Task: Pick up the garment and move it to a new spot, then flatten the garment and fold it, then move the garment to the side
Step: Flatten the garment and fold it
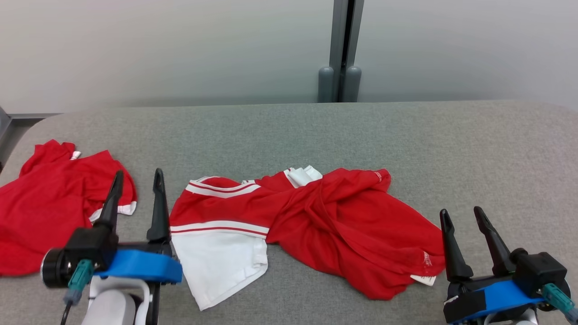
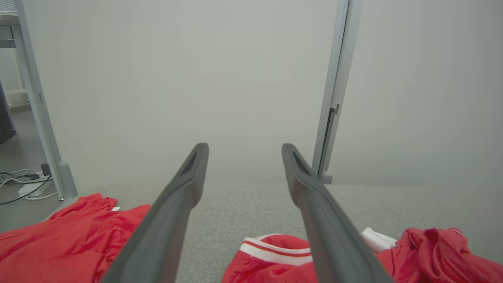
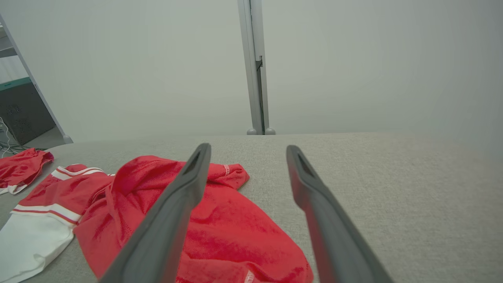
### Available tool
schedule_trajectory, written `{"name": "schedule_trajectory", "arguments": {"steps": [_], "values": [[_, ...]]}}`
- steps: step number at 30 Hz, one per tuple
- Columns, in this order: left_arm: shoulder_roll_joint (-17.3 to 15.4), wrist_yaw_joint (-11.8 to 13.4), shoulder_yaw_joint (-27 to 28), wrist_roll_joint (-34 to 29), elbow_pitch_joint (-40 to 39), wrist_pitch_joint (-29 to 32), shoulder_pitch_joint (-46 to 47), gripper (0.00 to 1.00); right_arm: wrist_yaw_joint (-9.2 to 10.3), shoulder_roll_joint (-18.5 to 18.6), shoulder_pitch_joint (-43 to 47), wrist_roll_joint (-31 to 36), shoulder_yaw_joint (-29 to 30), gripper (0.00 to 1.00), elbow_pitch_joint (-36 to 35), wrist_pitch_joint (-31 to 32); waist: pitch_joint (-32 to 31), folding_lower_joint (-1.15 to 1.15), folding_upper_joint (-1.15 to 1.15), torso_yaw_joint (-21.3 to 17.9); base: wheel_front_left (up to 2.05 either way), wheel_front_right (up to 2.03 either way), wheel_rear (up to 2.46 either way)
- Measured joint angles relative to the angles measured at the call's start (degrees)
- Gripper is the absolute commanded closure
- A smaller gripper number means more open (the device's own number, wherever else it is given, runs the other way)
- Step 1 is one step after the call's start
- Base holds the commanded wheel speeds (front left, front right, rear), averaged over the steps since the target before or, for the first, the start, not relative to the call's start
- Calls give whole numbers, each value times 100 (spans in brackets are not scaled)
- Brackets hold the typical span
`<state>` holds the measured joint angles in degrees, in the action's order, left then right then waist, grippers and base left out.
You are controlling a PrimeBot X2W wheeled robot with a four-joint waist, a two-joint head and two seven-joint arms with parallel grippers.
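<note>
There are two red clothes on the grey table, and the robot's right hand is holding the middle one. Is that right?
Not quite. The right end effector is open and holds nothing, beside the middle garment, as the head view shows. It and the left garment do lie on the grey table.

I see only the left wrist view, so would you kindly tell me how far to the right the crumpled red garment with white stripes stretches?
Observer: The crumpled red garment with white stripes runs across the grey fabric surface and ends close to the right gripper.
Operator: Thank you. Is that gripper open?
Observer: Yes, its two long dark fingers stand apart and hold nothing.
Operator: What lies nearer the robot than my fingers show?
Observer: A plain white panel of the same garment, lying flat just right of the left gripper.
</note>
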<state>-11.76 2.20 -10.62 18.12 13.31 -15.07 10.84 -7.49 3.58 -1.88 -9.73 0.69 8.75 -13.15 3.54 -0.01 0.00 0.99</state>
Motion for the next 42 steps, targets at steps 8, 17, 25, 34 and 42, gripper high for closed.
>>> {"name": "schedule_trajectory", "arguments": {"steps": [8,17,25,34,42], "values": [[278,-5,498,-455,-486,0,-826,0,0,-21,126,-1,-13,0,13,101,-134,0,0,132,0,0,0],[461,-209,740,-760,-493,0,-1014,0,0,-29,126,1,-114,0,21,296,-169,0,0,290,0,0,0],[538,-347,839,-906,-432,0,-937,0,0,71,-742,-14,-791,0,288,714,-118,0,0,365,0,0,0],[728,-526,793,-1009,-331,1,-740,0,0,22,-2035,-103,-1558,0,1700,1094,89,1,0,638,0,0,0],[829,-614,736,-1015,-244,0,-571,0,0,-46,-2598,-202,-1578,0,3292,973,285,1,0,878,0,0,0]]}}
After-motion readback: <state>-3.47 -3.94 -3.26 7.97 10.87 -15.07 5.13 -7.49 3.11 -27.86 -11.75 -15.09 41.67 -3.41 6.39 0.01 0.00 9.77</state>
